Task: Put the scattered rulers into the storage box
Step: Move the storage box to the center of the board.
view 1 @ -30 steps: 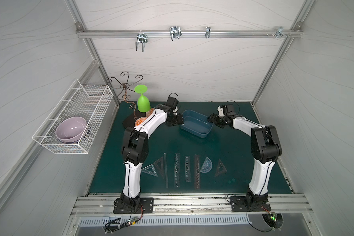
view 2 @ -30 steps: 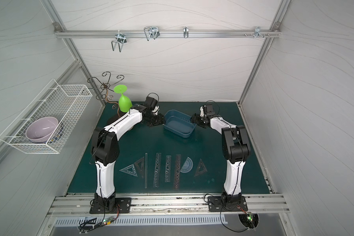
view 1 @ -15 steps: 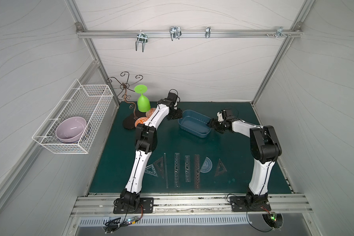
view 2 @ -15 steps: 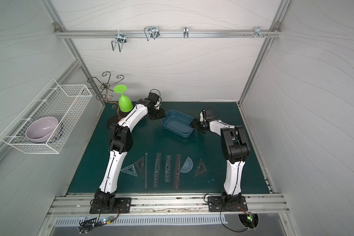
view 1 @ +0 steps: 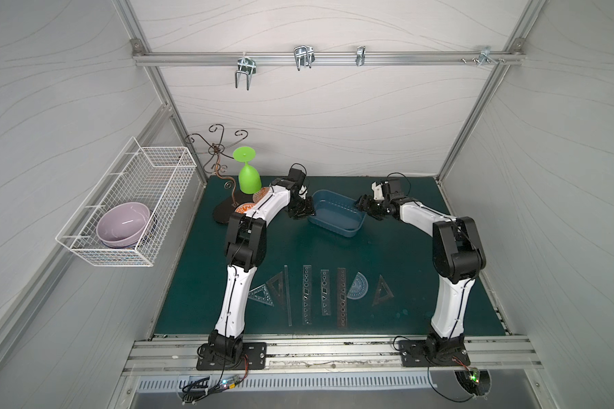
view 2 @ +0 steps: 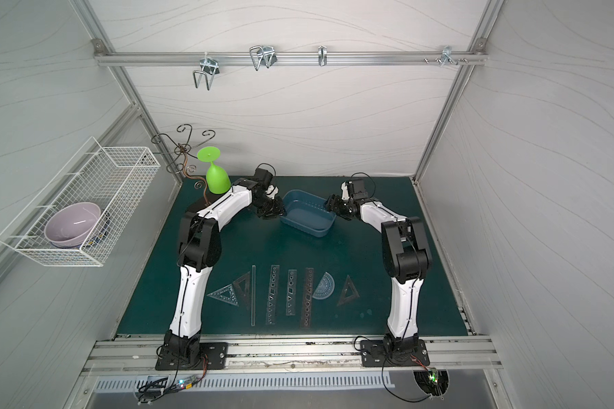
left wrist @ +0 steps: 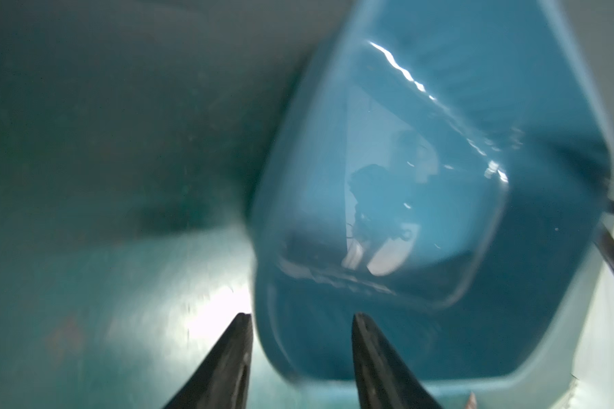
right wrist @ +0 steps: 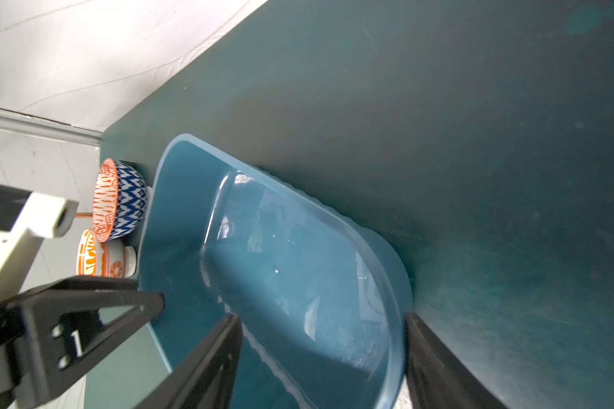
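The blue storage box (view 1: pixel 335 219) (view 2: pixel 307 216) sits at the back middle of the green mat with nothing in it. My left gripper (view 1: pixel 303 209) (left wrist: pixel 301 324) stands open astride the box's left end wall, one finger inside and one outside. My right gripper (view 1: pixel 364 207) (right wrist: pixel 321 322) is open astride the right end wall (right wrist: pixel 394 318) in the same way. The rulers lie in a row near the front: several straight strips (view 1: pixel 307 294), a protractor (view 1: pixel 358 286) and set squares (view 1: pixel 383 292) (view 2: pixel 224 294).
A white wire basket (view 1: pixel 146 198) on the left wall holds a purple bowl (view 1: pixel 123 223). An upturned green goblet (view 1: pixel 249 177) and a curly metal stand (view 1: pixel 215 152) are at the back left. Two patterned bowls (right wrist: pixel 119 198) stand to the left of the box.
My left gripper's jaws have narrowed around the box's end wall and the left arm's elbow has shifted. My right gripper has shifted slightly left with the box's other end.
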Action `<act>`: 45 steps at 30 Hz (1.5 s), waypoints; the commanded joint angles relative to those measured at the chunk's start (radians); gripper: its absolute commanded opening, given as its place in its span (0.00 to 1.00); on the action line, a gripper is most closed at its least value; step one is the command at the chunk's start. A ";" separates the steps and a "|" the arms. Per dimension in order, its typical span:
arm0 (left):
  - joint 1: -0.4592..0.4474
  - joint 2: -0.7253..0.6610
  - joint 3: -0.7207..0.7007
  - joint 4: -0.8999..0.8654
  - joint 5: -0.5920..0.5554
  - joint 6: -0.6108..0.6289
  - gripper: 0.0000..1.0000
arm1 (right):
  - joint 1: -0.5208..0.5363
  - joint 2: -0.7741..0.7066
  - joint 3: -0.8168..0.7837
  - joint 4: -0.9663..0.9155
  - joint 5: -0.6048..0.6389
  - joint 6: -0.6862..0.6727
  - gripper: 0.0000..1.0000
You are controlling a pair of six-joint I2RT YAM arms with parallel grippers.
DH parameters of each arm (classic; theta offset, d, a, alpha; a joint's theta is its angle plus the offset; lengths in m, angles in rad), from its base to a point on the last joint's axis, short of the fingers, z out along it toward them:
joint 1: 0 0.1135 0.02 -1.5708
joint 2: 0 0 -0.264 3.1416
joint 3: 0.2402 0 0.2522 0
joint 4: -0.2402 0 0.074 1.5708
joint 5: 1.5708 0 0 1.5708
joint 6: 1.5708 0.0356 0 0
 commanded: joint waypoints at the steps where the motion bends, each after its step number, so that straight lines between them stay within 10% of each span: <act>1: -0.011 -0.091 -0.046 0.068 0.023 -0.012 0.49 | 0.015 0.044 0.036 -0.022 -0.023 -0.009 0.74; 14: -0.019 -0.249 -0.268 0.130 -0.089 -0.008 0.49 | 0.023 0.149 0.163 -0.068 -0.027 -0.044 0.73; 26: 0.049 0.143 0.370 -0.079 -0.177 0.094 0.64 | 0.023 0.187 0.201 -0.065 -0.048 -0.077 0.72; 35: 0.052 0.244 0.414 -0.069 -0.096 0.097 0.68 | 0.023 0.206 0.220 -0.061 -0.069 -0.080 0.72; 45: 0.049 0.115 0.167 -0.027 -0.052 0.045 0.32 | 0.029 0.231 0.246 -0.055 -0.106 -0.066 0.71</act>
